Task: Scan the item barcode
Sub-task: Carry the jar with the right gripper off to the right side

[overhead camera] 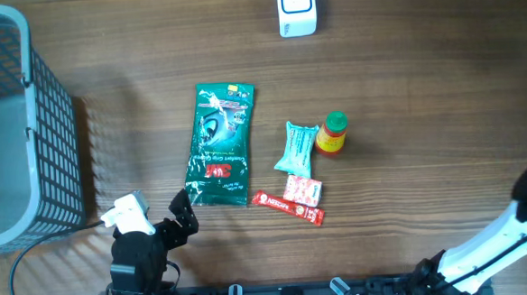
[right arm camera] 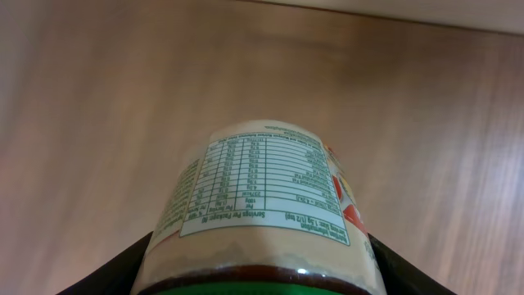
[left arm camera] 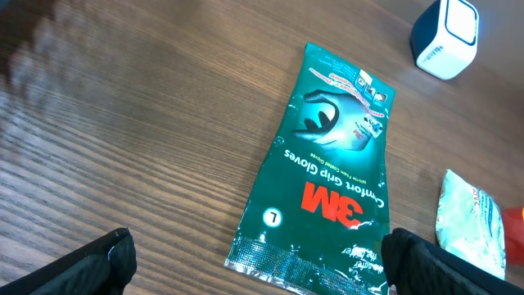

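Overhead and wrist views of the table (overhead camera: 423, 85).

**Containers.** A grey-blue mesh basket (overhead camera: 57, 131) stands at the left edge of the table. The part of its inside in view shows only a plain grey floor. A jar (right arm camera: 262, 197) is clamped in the right tool (right arm camera: 262, 270), one dark finger (right arm camera: 123, 270) against each side. Its green lid is nearest the wrist camera and its base points away, over bare wood. The label panel facing the camera carries a nutrition table, with red and orange print at the label's right edge. What the jar contains cannot be told. The right arm (overhead camera: 485, 244) runs off the right edge of the overhead view, so the tool and jar do not show there.

**Scanner.** A white and blue scanner (overhead camera: 296, 10) stands at the far edge of the table, well apart from both arms.

**Loose items.** A green gloves packet (overhead camera: 220, 145) lies flat at the centre. To its right lie a pale green packet (overhead camera: 298, 147) and, touching it, a small bottle (overhead camera: 332, 133) with a green cap and a yellow and red label. Nearer the robot lie a red and white packet (overhead camera: 302, 190) and a red sachet (overhead camera: 289, 208), just beside each other.

**Left tool.** The left tool (left arm camera: 258, 246) hovers well above the table at the near end of the gloves packet, its fingers spread wide apart and holding nothing.
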{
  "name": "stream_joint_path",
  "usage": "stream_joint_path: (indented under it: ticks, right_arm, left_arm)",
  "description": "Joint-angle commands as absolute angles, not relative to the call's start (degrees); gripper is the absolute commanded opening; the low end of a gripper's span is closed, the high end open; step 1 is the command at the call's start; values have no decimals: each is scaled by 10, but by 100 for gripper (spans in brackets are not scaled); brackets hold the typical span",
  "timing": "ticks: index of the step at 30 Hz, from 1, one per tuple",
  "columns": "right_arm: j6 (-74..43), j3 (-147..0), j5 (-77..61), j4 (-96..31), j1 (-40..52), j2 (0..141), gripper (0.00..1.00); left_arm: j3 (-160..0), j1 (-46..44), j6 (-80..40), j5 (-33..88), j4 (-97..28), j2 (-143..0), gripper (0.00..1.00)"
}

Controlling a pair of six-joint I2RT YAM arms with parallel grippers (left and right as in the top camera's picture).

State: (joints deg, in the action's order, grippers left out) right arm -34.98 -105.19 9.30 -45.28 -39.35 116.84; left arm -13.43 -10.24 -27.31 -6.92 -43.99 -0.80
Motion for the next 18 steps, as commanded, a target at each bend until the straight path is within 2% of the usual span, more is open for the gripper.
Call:
stream_joint_path:
  ticks: [1,6,9,10,11,15,18]
  right_arm:
    - [-357,-1055,44,-466,-439,1230,56]
    - [-345,-1055,21,-472,-470,1281,59]
    - [-307,-1058,16,-469,-491,1280,77]
    - [-292,-1058,16,-471,-495,1280,95]
    - [-285,-1059,16,-477,-501,1278,99]
    - [-287,-1098,9,-500,-510,1214,100]
    - [-325,-1122,-160,-524,-502,1125,100]
  left_arm:
    - [-131,-107,-273,-64,-441,-5,100]
    - [-131,-107,-273,-64,-441,-5,100]
    - [-131,-107,-273,-64,-441,-5,100]
    - [-131,-107,-273,-64,-440,-5,100]
    - [-131,-107,-273,-64,-441,-5,100]
    - [-131,-107,-273,-64,-441,-5,100]
    - [-131,-107,-273,-64,-441,-5,100]
